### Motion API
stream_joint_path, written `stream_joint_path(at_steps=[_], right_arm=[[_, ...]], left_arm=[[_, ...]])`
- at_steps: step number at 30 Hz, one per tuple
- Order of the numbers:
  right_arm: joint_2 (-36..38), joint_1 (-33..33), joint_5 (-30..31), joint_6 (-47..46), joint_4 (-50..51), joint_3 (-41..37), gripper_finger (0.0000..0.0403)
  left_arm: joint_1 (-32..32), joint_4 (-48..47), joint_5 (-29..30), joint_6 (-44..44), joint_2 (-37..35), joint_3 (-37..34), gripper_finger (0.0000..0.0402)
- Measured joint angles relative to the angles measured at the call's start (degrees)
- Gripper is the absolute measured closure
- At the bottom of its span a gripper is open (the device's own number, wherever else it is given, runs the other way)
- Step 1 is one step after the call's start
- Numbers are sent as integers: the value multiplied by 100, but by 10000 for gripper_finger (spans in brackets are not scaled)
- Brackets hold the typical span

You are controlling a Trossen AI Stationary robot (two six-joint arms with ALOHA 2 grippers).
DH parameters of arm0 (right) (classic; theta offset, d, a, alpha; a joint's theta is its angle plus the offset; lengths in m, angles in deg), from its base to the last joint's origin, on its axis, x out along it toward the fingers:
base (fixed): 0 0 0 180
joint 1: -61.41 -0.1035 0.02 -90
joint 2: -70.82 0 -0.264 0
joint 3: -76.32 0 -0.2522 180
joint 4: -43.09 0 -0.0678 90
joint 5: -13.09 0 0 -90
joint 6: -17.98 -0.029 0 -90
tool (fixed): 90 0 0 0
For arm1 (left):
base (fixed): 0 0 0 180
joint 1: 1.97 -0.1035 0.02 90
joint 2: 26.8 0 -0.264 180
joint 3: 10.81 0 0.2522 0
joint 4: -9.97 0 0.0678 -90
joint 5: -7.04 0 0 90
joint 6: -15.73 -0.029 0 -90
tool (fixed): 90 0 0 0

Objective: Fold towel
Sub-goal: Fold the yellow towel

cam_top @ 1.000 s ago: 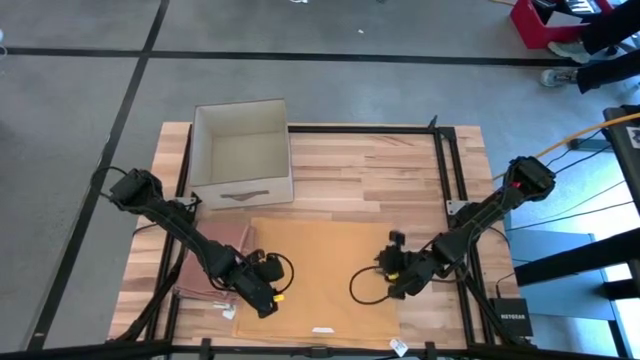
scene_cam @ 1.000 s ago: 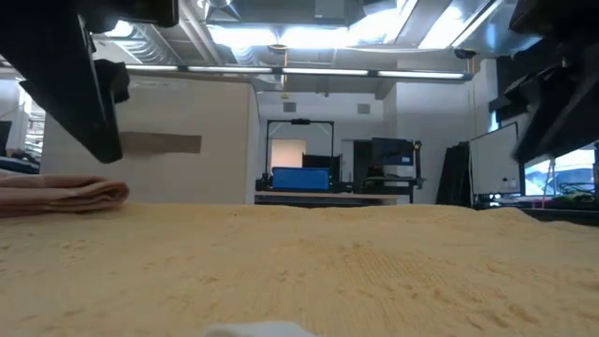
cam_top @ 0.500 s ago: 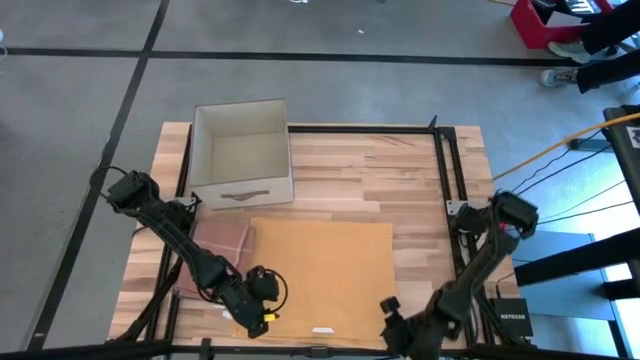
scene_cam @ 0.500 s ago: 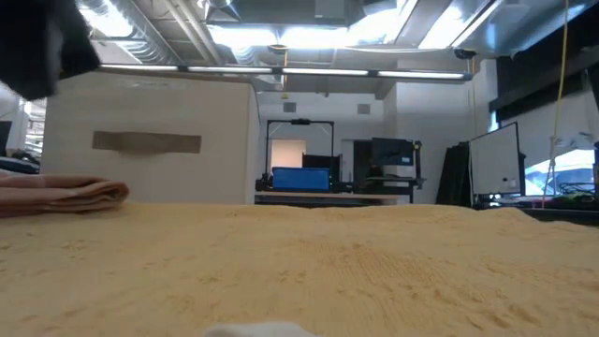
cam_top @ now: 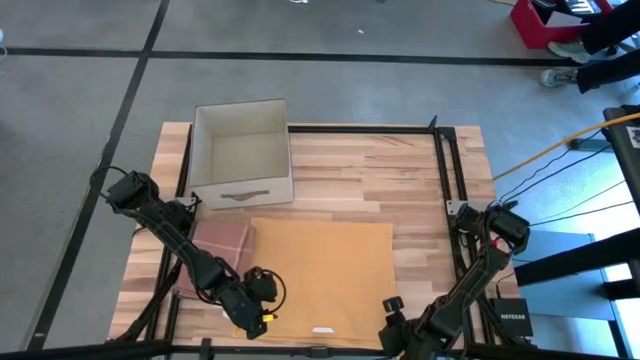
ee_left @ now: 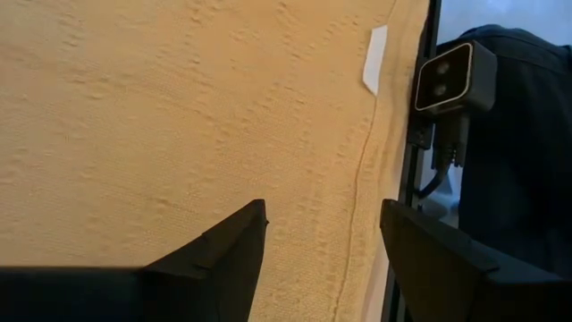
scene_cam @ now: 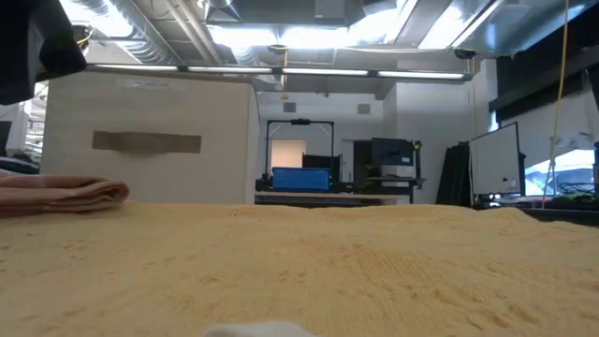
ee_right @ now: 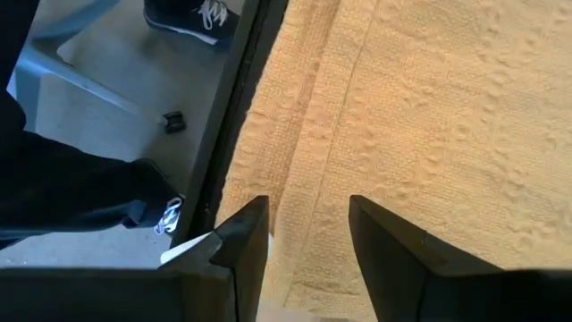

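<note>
A tan towel (cam_top: 320, 275) lies spread flat on the table's near half; it fills the low view's foreground (scene_cam: 299, 271). A white label (ee_left: 375, 46) sits at its near hem. My left gripper (cam_top: 262, 318) is open over the towel's near-left corner, fingers above the cloth just inside the hem (ee_left: 322, 233). My right gripper (cam_top: 392, 328) is open over the near-right corner, fingers above the hemmed edge (ee_right: 308, 233). My left fingers are clear of the cloth; whether the right ones touch it does not show.
A white open box (cam_top: 242, 150) stands at the far left of the table. Folded pink towels (cam_top: 215, 255) lie left of the tan towel, also in the low view (scene_cam: 56, 195). A black frame rail (cam_top: 445, 190) runs along the right. A person's shoes (ee_right: 192, 16) show on the floor.
My right gripper has swung from the towel's right-middle toward the table's near edge, ending at the near-right corner. My left gripper has moved toward the near edge to the near-left corner. Both arms have left most of the low view. The towel has stayed flat.
</note>
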Motion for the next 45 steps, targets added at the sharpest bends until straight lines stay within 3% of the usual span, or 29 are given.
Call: stream_joint_path(at_steps=[10, 14, 23, 33, 39, 45], right_arm=[[-238, 0, -3, -15, -174, -4, 248], [-238, 0, 20, -14, -146, -4, 278], [-238, 0, 48, -15, 83, -4, 389], [-238, 0, 55, -254, 110, -4, 393], [-238, -4, 59, -470, 110, -4, 388], [-238, -4, 223, -482, 111, -4, 393]], left_arm=[[-12, 2, 32, -122, 0, -5, 188], [-14, 5, 37, -126, 0, -5, 188], [-16, 15, 38, -269, 0, -7, 188], [182, -42, -205, -580, -2, 642, 188], [962, -798, -240, 785, 74, 802, 188], [1628, -993, -348, 1987, 733, 800, 188]])
